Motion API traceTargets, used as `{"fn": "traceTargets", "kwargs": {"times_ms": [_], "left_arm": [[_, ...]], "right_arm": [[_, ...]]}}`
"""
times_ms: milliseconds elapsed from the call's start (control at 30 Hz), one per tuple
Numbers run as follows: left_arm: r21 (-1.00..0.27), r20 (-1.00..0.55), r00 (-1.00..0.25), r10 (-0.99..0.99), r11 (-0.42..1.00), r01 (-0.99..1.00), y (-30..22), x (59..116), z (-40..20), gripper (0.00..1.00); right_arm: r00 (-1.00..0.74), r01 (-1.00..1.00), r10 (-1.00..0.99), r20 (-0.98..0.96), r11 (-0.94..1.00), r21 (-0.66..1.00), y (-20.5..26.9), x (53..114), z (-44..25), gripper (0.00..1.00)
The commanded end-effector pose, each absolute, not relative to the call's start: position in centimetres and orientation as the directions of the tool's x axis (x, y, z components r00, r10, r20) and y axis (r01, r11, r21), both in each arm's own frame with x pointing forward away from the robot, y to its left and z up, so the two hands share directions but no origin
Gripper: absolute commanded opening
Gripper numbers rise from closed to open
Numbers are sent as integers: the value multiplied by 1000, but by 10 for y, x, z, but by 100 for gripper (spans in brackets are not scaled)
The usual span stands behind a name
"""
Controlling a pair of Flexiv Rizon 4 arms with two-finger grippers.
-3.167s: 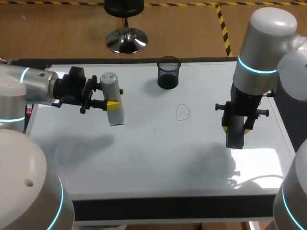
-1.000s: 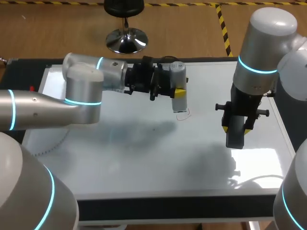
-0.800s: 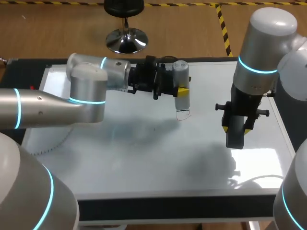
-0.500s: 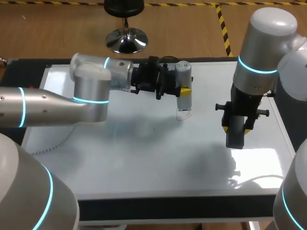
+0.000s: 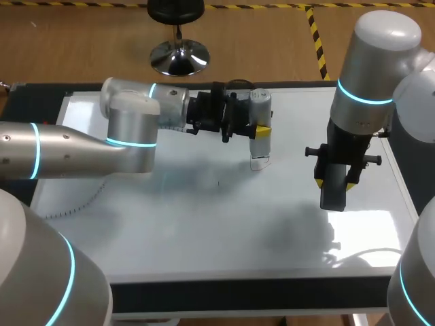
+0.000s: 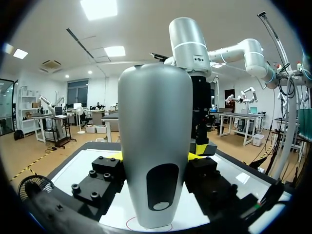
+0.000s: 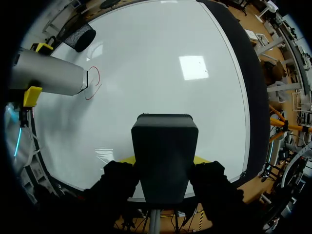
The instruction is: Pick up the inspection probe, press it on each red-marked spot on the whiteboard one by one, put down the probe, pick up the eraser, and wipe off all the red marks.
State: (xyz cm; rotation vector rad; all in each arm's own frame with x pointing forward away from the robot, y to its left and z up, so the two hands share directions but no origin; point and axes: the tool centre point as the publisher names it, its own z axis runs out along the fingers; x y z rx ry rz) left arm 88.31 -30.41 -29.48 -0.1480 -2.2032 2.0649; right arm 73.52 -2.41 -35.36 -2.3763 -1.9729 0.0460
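Note:
A grey, bottle-shaped probe (image 5: 259, 129) stands tip-down with my left gripper (image 5: 260, 130) shut on it. Its tip hovers over the red circle (image 5: 259, 163) drawn on the whiteboard (image 5: 204, 224). In the left wrist view the probe (image 6: 156, 146) fills the space between the fingers of the left gripper (image 6: 155, 161), with the red circle (image 6: 134, 225) under its tip. To the right, my right gripper (image 5: 334, 183) hangs over the board, shut on a black eraser (image 5: 334, 192). The right wrist view shows the eraser (image 7: 165, 156) in the right gripper (image 7: 163, 161), and the probe (image 7: 48, 73) ahead beside the red circle (image 7: 93, 84).
A black mesh cup (image 5: 236, 87) stands at the board's far edge, partly hidden behind my left wrist, and shows again beyond the probe as a cup (image 7: 80, 35). The dark table border (image 5: 238, 295) runs along the board's near side.
My left arm has swung from the board's left side to the red circle, then edged slightly right, bringing the probe tip down toward the circle. The right arm has not moved.

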Motion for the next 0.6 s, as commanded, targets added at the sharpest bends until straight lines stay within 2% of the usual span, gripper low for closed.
{"fn": "traceTargets", "kwargs": {"times_ms": [33, 600], "left_arm": [[-998, 22, -988, 150, 62, -13, -306, 886, -301, 0], [-996, 43, -990, 132, 84, -32, -306, 892, -317, 0]], "right_arm": [[183, 982, 983, 13, -182, -59, -25, 735, -353, 0], [183, 982, 983, 13, -182, -59, -25, 735, -353, 0]]}}
